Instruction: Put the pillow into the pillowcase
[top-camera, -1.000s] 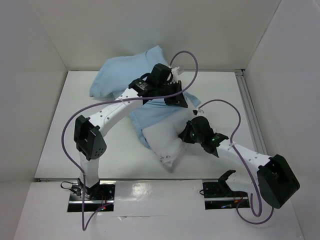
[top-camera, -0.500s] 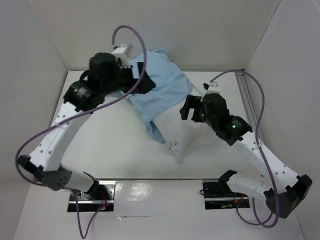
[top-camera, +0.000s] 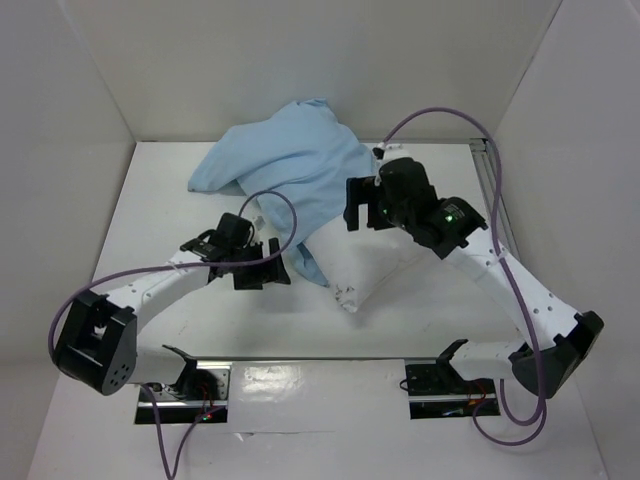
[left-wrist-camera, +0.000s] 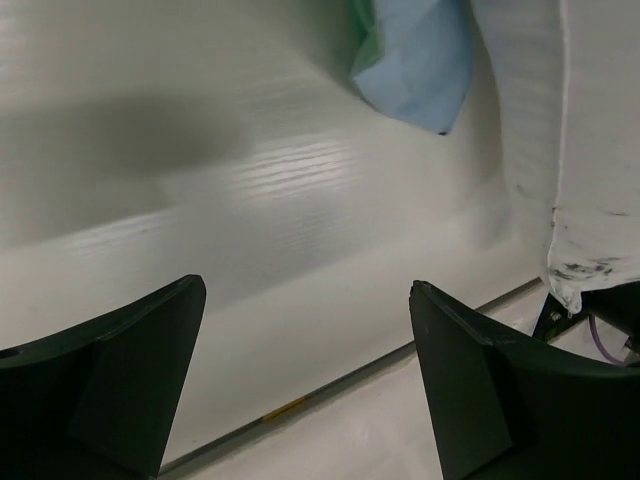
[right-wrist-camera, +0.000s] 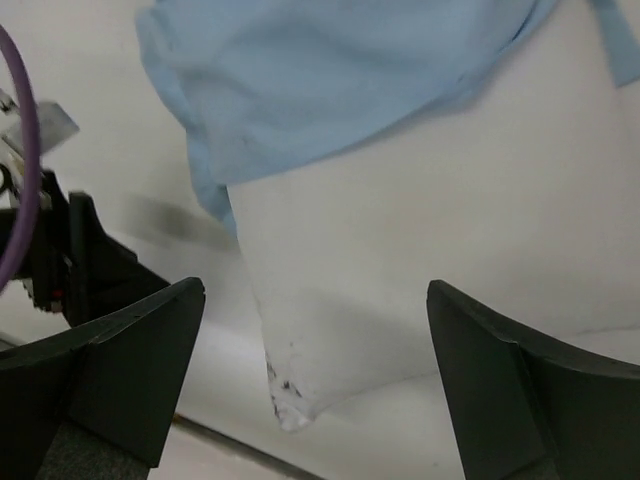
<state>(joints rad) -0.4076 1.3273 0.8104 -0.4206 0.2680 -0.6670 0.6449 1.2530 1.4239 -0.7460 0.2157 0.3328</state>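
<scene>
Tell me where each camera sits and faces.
Top external: high behind the robot, looking down on the table; left arm and right arm show.
Left wrist: low over the table, facing a corner of the pillow; left gripper open at bottom.
Right wrist: above the pillow and pillowcase, looking down; right gripper open at bottom.
Shared: both wrist views show the pillow's smudged corner.

You are looking at one pillow, one pillowcase and two arms, each carrying one gripper, a left gripper and a right gripper, plus two purple cables.
</scene>
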